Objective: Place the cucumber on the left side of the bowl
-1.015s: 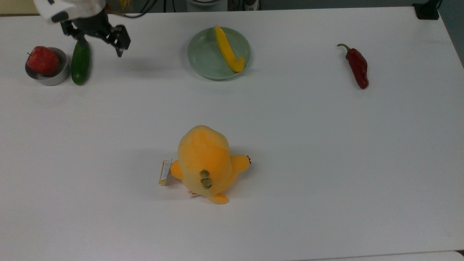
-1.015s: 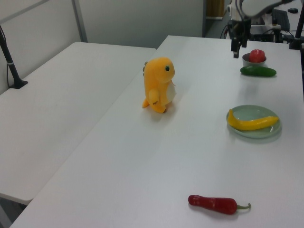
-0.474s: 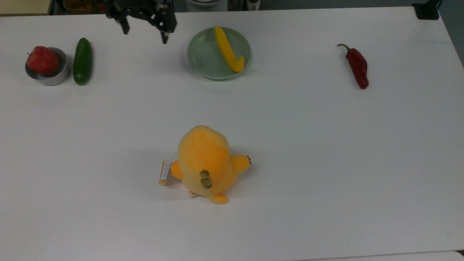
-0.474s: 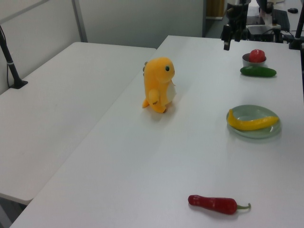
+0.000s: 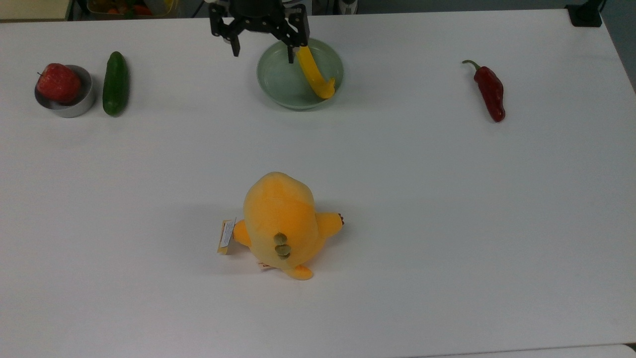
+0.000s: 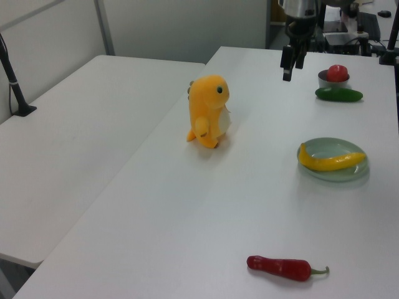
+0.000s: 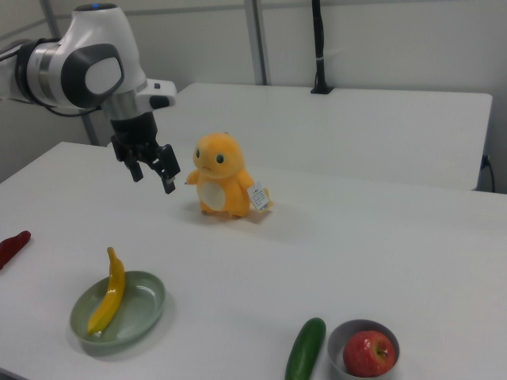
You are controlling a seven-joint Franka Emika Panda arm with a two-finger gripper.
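The gripper (image 5: 262, 50), fingers spread and empty, had swung from the smooth green cucumber (image 5: 115, 83), which lay just beside the shiny metal bowl (image 5: 74, 107), on the top view's left.

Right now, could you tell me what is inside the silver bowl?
A red apple sits inside the bowl and rises above its rim. The bowl's floor under the apple is covered, so anything beneath it cannot be seen.

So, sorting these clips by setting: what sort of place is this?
Probably a robotics lab: a robot arm over plain white tables, toy food like the cucumber, and a plush toy.
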